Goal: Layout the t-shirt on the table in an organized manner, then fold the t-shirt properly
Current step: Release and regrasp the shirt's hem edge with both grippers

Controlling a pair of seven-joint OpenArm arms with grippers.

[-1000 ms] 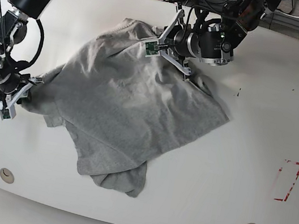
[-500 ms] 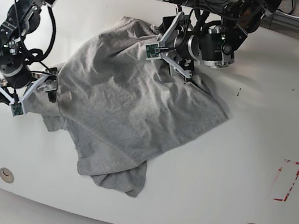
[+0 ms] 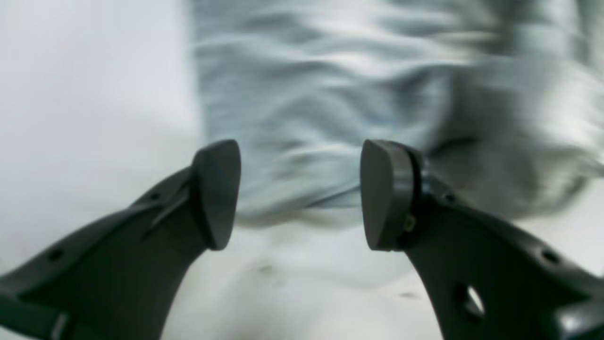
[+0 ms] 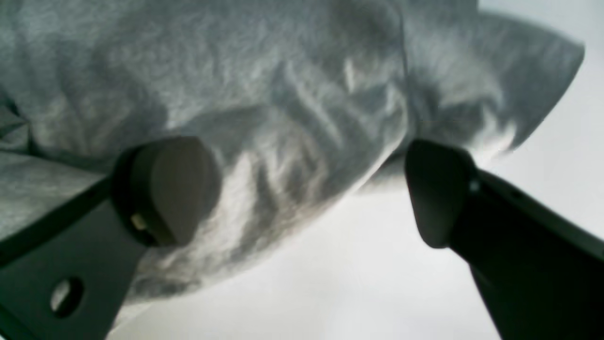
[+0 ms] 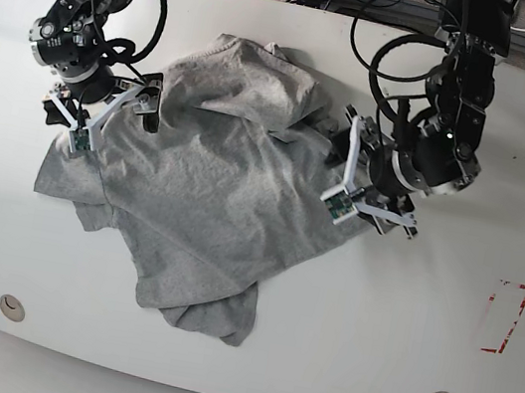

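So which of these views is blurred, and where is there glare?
Left wrist view: the shirt is smeared by motion blur, while the end effector is sharp. Right wrist view: soft focus, fabric weave partly visible. Base view: sharp overall, with mild glare on the glossy table.

The left wrist view is motion-blurred: the t-shirt (image 3: 358,94) at twelve o'clock shows only as streaked grey, its folds unreadable. In the right wrist view the cloth runs off the frame at nine and twelve o'clock. From the base view, no chest lettering shows, and both grippers' fingertips are too small to judge against the fabric.
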